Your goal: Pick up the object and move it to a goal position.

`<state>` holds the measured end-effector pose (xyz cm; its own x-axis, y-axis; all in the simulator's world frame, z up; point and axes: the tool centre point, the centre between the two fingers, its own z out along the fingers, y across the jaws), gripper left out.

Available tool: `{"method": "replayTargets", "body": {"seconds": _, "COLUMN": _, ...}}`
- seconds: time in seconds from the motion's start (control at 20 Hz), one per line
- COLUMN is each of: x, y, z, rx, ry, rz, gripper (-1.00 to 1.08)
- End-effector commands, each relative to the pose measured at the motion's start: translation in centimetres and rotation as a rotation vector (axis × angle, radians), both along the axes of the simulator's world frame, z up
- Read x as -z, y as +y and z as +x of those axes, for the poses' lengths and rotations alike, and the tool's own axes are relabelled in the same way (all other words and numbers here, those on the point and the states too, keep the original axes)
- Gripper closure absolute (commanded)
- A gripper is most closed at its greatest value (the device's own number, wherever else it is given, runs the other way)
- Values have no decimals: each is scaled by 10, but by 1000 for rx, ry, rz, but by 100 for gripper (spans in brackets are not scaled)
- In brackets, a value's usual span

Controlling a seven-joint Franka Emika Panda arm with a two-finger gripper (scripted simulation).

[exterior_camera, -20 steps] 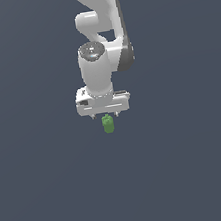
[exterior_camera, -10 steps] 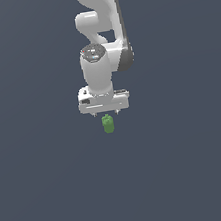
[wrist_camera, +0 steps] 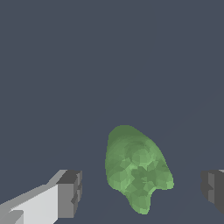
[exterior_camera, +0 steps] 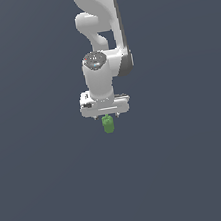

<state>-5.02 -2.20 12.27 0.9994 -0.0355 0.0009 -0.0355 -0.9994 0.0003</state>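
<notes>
The green object (exterior_camera: pixel 107 124) sits directly under my gripper (exterior_camera: pixel 106 117), its top just below the white gripper body. In the exterior view it reads as a small stubby bright-green cylinder, upright, much narrower than the gripper above it. In the wrist view the object (wrist_camera: pixel 136 168) looks like a lumpy, faceted green blob, rounded at one end and tapering to a narrow nub at the other.

My gripper (wrist_camera: pixel 142 192) is spread wide. In the wrist view one finger (wrist_camera: pixel 70 192) and the other finger (wrist_camera: pixel 213 186) each stand clear of the green object, with dark background showing on both sides between pad and object. So nothing is clamped; the object lies between the fingers, nearer the second finger's side than a dead-centre fit but touching neither. Fingertips are dark grey, the finger body behind the first one is white.

From the exterior view I cannot tell whether the object rests on a surface or how far it is from my fingertips in depth; the background is plain dark slate-blue all round with no visible edge or table line.

Above the object, my arm (exterior_camera: pixel 103 43) comes down roughly vertical: white wrist housing with a dark round cap on top, then the wide flat gripper body straight over the object. Upper links run out of the exterior view's top edge.
</notes>
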Motion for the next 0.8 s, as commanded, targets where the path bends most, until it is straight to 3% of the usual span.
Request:
{"method": "replayTargets", "body": {"seconds": 0.0, "x": 12, "y": 0, "z": -1, "rx": 0, "ry": 1, "rz": 0, "gripper": -92}}
{"method": "replayTargets", "body": {"seconds": 0.35, "x": 27, "y": 0, "z": 0, "rx": 0, "ry": 1, "rz": 0, "gripper": -92}}
{"method": "replayTargets", "body": {"seconds": 0.4, "x": 27, "y": 0, "z": 0, "rx": 0, "ry": 1, "rz": 0, "gripper": 108}}
{"method": "replayTargets", "body": {"seconds": 0.75, "x": 27, "y": 0, "z": 0, "rx": 0, "ry": 1, "rz": 0, "gripper": 108}}
